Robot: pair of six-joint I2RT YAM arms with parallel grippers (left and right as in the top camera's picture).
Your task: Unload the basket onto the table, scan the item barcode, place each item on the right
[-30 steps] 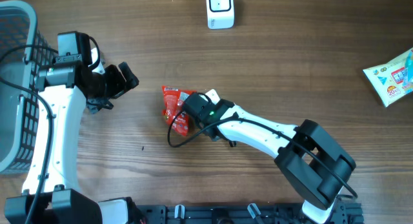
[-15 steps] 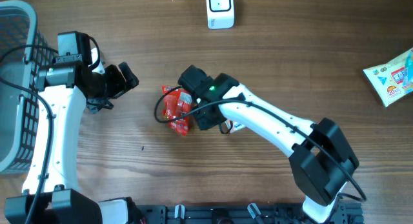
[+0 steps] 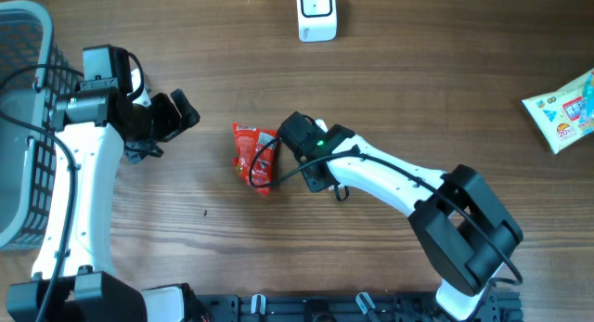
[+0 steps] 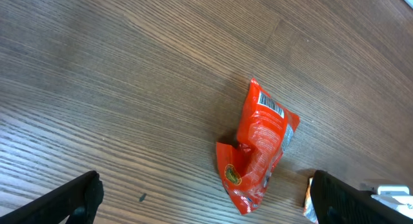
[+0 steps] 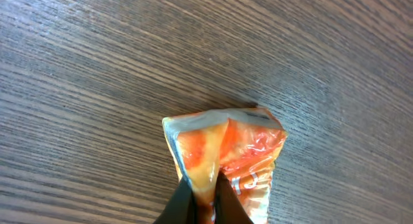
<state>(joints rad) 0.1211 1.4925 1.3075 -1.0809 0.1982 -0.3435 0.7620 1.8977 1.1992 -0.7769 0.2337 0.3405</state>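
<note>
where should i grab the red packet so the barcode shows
Pinch the red packet by its crimped edge from the right: that edge is thin and flat, and the barcode sits uncovered near the other end.

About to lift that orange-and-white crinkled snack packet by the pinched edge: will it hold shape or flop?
Probably flop: the orange-and-white crinkled foil snack packet is folded and creased, so it should sag below the right gripper. It looks thin and light, likely lifting easily. Its glossy film might slip from so narrow a pinch.
</note>
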